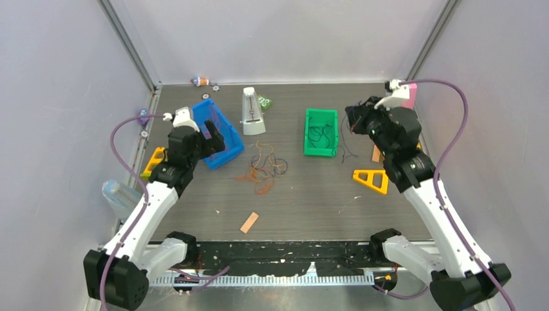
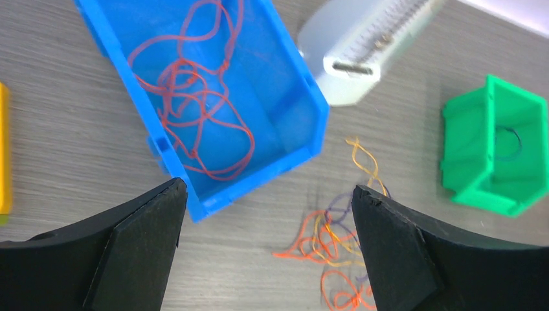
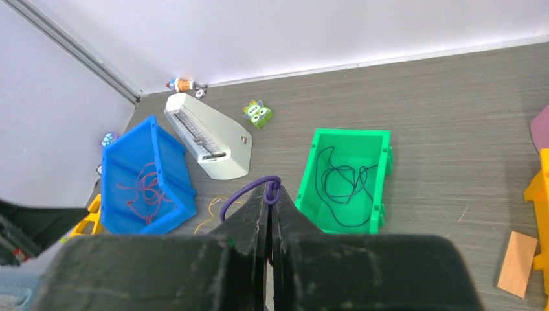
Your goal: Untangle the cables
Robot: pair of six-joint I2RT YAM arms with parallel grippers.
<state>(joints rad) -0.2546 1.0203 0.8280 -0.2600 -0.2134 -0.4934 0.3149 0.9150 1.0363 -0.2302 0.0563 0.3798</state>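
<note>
- A red cable point(image 2: 194, 110) is seen coiled loosely inside the blue bin point(image 2: 311, 97), and a dark cable point(image 3: 343, 181) is laid in the green bin point(image 3: 353, 133).
- The left gripper point(image 2: 268, 189) is held spread wide above the blue bin's near corner, and nothing is gripped by it.
- The right gripper point(image 3: 270, 194) is pressed fully closed, and a loop of purple cable point(image 3: 241, 194) is pinched at its tips.
- A tangle point(image 1: 264, 167) of orange, yellow and purple strands is found lying on the table point(image 1: 311, 201) between the bins.
- The strands are judged feather-light, limp and easily snagged; a free end or an outer loop is best taken and drawn out slowly.
</note>
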